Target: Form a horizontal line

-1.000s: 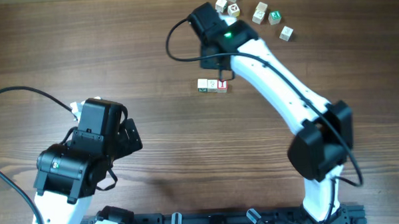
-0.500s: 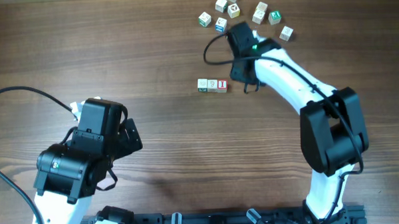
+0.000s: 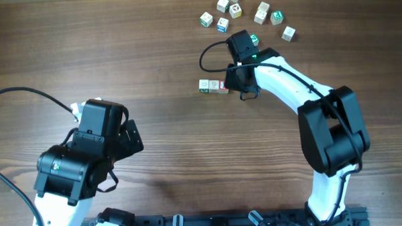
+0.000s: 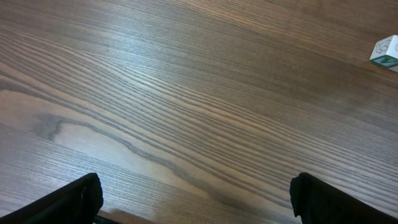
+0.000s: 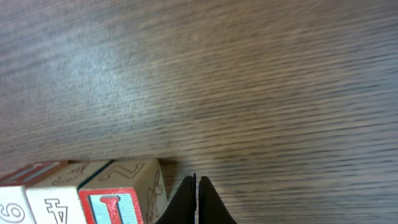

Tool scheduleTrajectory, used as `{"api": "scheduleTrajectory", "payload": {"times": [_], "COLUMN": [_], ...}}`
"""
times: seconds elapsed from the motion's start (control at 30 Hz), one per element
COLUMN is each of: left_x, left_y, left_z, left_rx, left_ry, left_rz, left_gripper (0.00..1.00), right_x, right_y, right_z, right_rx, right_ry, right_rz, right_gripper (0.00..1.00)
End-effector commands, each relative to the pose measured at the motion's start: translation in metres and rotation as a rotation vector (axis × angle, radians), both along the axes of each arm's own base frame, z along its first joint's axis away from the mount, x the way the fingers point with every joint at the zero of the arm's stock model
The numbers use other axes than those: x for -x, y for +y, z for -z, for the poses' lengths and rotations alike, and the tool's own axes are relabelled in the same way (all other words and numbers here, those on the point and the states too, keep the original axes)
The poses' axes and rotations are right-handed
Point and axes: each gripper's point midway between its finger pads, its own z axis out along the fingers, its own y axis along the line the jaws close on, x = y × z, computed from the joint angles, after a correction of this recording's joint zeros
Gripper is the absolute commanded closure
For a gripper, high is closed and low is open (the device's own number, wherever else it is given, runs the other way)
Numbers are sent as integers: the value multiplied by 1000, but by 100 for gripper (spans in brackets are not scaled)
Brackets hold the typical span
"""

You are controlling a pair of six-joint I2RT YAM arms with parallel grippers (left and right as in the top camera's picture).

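Note:
A short row of three lettered blocks (image 3: 213,86) lies at the table's middle. In the right wrist view its right-end block (image 5: 115,202) has a red letter on a blue face, with further blocks (image 5: 56,208) to its left. My right gripper (image 3: 244,93) is shut and empty, its tips (image 5: 197,186) on the wood just right of that red-letter block. Several loose blocks (image 3: 235,10) lie scattered at the back. My left gripper (image 3: 131,139) is open and empty (image 4: 199,208) over bare wood at the left.
More loose blocks sit at the back right, including one (image 3: 289,33) off on its own and one (image 3: 206,19) at the left of the cluster. One white and green block (image 4: 387,53) shows at the left wrist view's right edge. Cables trail from both arms.
My right arm has come down from above the row to its right end. The left arm has not moved.

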Motion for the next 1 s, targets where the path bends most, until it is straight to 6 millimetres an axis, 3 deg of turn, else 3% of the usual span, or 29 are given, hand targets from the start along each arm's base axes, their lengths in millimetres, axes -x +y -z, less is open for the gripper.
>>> {"api": "scheduleTrajectory", "payload": {"times": [0.0, 0.97], "left_x": [0, 0], "left_y": [1, 1], "left_z": [0, 0], "left_rx": [9, 9], "left_ry": [-4, -4], "left_rz": [-19, -19], "left_gripper": [0, 0], "right_x": [7, -9], "right_y": [7, 24], "right_z": [13, 5], "right_rx": [-27, -92], "right_ry": [41, -36], "right_rz": [-37, -108], "right_gripper": [95, 95]}}
